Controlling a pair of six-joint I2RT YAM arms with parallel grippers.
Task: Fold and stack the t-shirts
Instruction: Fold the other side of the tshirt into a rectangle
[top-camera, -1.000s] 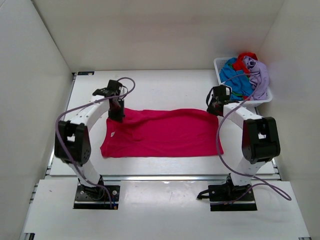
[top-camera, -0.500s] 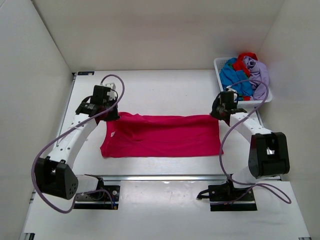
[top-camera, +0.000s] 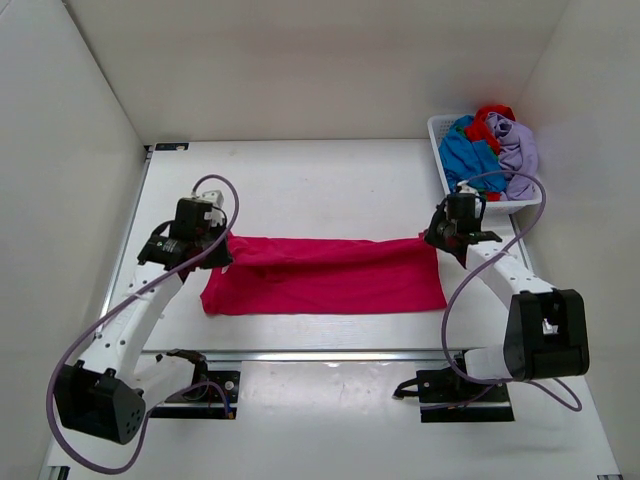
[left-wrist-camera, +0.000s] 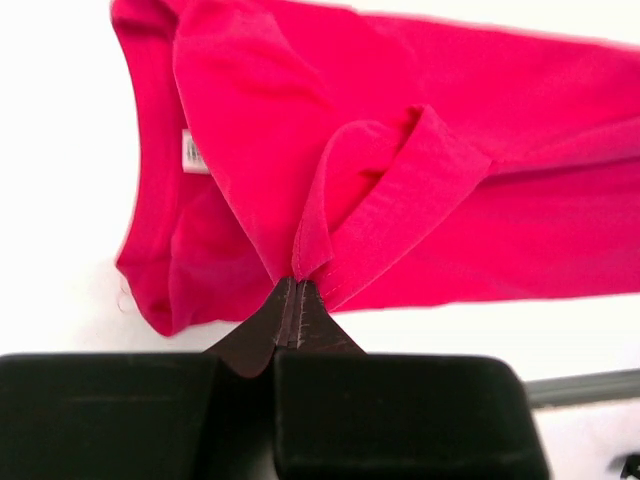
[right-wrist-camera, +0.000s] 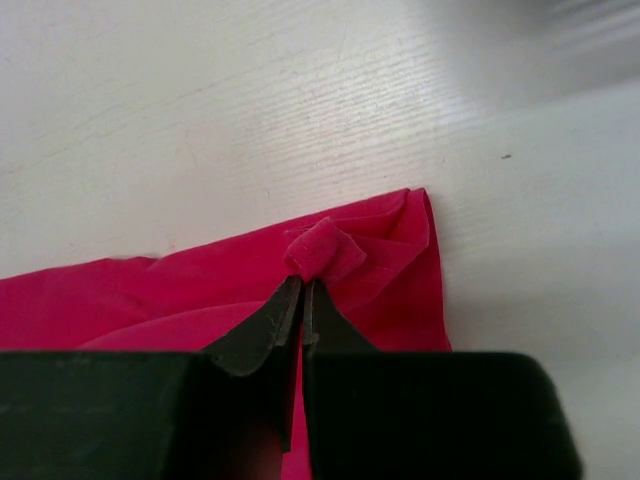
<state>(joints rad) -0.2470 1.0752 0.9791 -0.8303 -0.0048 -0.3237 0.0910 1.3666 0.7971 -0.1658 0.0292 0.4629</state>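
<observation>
The left gripper (left-wrist-camera: 297, 295) is pinched fully closed on a fold of the magenta t-shirt (top-camera: 330, 280) at its collar end, the cloth rising in a loop from the fingertips. The right gripper (right-wrist-camera: 302, 290) is likewise clamped tight on a small bunched tuck at the shirt's opposite far corner. Since half a second ago both grippers have drawn back toward the near edge of the table (top-camera: 320, 180), carrying the shirt's far edge with them. The far edge now lies doubled over the rest, so the shirt reads as a narrower band than before, and both arms have moved higher and closer to their bases. The shirt stretches left to right across the middle of the bench, its near edge flat on the surface. A small white tag (left-wrist-camera: 193, 152) shows inside the collar; its print is too small to read. In the far right corner stands the white slatted basket (top-camera: 437, 160), heaped with a blue shirt (top-camera: 465, 150), a red shirt (top-camera: 492, 115) and a pale lavender shirt (top-camera: 515, 150) that drapes over its rim.
</observation>
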